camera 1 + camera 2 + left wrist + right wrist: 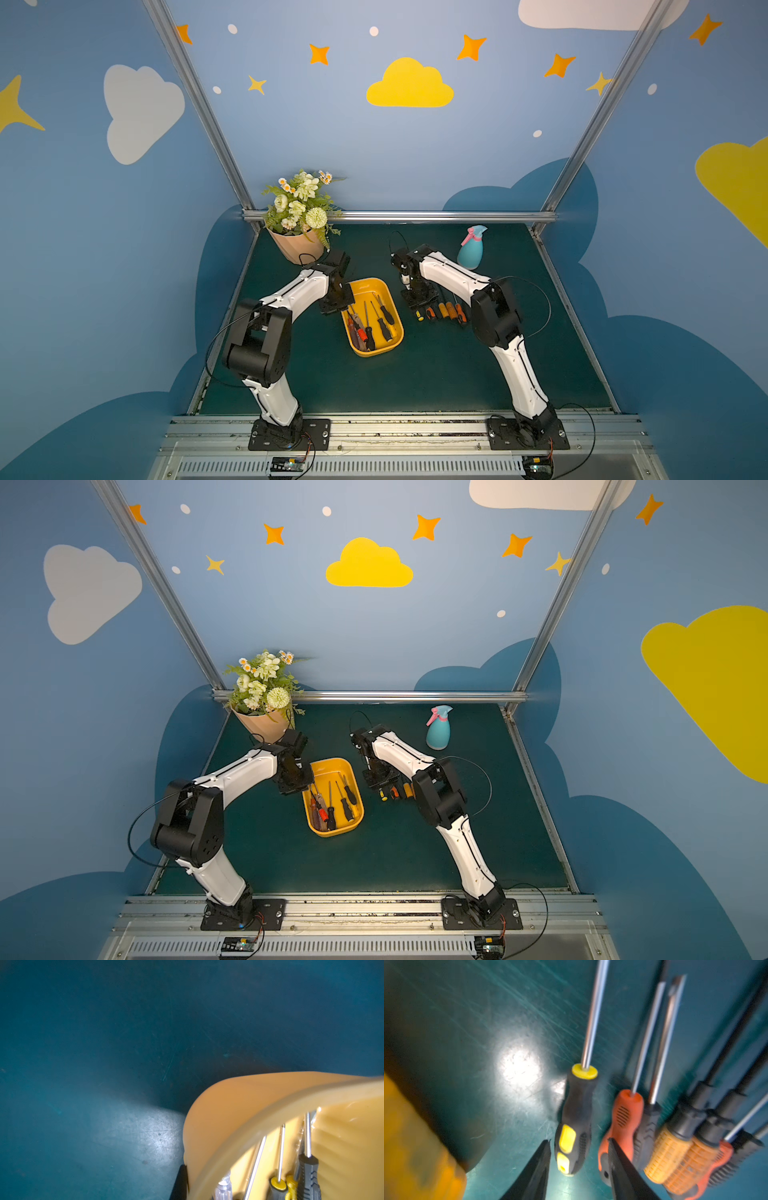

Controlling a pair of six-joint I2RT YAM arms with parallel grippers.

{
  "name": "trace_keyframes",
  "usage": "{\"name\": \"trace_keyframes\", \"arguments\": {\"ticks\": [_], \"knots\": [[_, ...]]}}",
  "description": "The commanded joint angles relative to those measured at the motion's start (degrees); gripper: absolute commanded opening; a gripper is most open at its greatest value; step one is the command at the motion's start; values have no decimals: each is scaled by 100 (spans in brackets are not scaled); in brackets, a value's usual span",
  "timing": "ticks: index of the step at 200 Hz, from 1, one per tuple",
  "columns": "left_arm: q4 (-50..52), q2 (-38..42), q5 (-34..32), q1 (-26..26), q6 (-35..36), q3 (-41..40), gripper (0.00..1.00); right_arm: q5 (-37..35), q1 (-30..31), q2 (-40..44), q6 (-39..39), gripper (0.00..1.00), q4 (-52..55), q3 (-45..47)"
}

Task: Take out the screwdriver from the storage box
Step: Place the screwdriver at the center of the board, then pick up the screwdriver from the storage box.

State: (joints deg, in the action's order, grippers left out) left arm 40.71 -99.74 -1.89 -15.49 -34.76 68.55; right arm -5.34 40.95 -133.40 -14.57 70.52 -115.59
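Between the parted fingers of the right claw [579, 1140] lies a black-and-yellow screwdriver [577, 1105]. It rests flat on the green mat [488, 1012] with its handle toward the claw and its steel shaft pointing away. The claw is released, and no finger presses the handle, though the wrist view is somewhat blurred. Just past the claw's outer finger [623, 1167] lie the other screwdrivers [675, 1147], packed side by side in a row with orange, amber and black handles. That finger crosses in front of the nearest orange handle. On the claw's opposite side, near but apart, stands the storage box [399, 330], a yellow tub, so the screwdriver is outside it. The left claw [336, 301] sits at the box's long wall on the side away from the right claw, toward the far corner. It is clenched on that wall: one black finger [180, 1182] lies against the outside, and its partner is hidden behind the rim. Just inside the wall from this claw, more screwdrivers [376, 322] lie lengthwise on the box floor. Behind the left claw stands a flowerpot [297, 249], and behind the right claw, well apart, a spray bottle [471, 249].
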Motion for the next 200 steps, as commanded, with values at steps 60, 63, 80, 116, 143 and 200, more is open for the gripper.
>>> {"name": "trace_keyframes", "arguments": {"ticks": [60,63,80,116,143,200], "knots": [[35,-77,217,13,40,321,3,-123,6,962,87,59,-215,-70],[34,-89,216,15,38,329,2,-112,15,1003,114,59,-240,-50],[30,-106,242,4,38,347,3,-13,52,1256,263,60,-416,90],[-69,-64,316,4,19,312,2,479,156,1649,445,59,-757,303],[-91,-66,388,5,15,327,2,685,317,1871,564,57,-1116,571],[-160,-52,527,-12,-51,307,3,848,775,2138,757,56,-1691,1132]]}}
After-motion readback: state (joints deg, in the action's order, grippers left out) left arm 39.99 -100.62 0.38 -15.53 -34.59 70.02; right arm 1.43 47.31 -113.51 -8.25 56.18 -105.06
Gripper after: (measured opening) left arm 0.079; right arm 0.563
